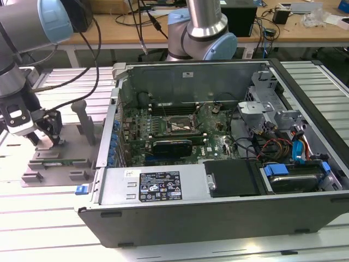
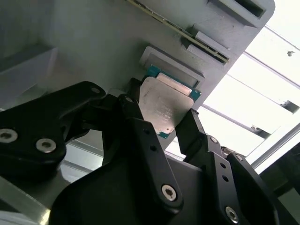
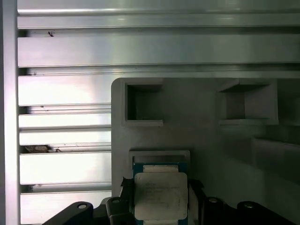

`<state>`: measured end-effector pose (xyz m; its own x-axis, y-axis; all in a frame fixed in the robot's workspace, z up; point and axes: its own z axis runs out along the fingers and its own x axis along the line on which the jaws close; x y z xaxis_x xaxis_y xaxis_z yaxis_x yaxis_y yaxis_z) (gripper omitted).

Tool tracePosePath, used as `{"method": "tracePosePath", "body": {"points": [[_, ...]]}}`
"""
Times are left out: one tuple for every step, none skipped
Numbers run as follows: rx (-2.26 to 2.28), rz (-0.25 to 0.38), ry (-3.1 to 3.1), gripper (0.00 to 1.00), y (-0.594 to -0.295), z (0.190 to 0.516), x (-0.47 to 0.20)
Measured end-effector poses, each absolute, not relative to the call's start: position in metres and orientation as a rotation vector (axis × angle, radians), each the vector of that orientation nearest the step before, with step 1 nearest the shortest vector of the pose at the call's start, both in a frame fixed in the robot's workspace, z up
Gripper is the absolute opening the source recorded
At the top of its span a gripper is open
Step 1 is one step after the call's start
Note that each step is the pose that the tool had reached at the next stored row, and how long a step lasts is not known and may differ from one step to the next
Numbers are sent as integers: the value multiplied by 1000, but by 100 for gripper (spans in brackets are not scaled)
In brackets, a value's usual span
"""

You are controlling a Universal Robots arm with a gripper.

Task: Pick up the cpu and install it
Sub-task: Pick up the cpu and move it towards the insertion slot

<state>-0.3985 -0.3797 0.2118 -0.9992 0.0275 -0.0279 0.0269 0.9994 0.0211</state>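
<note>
Two fingers of the gripper clasp the cpu at the tray.

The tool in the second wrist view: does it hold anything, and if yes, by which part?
The tool appears to hold the cpu by two opposite side edges; its silvery top is uncovered.
</note>
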Motion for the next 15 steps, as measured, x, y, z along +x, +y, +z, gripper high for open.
{"method": "tracePosePath", "body": {"points": [[42,32,3113,55,-380,217,-399],[42,32,3113,55,-380,219,-399],[42,32,3113,55,-380,221,-399],[42,32,3113,55,-379,224,-399],[42,32,3113,55,-379,227,-399],[42,32,3113,55,-379,229,-399],[42,32,3113,55,-379,231,-399],[42,32,3113,55,-379,234,-399],[42,32,3113,55,-379,236,-399],[42,32,3113,55,-379,238,-399],[42,32,3113,55,-379,243,-399],[42,32,3113,55,-378,246,-399],[42,32,3113,55,-378,249,-399],[42,32,3113,55,-378,253,-399],[42,32,3113,55,-378,256,-399]]}}
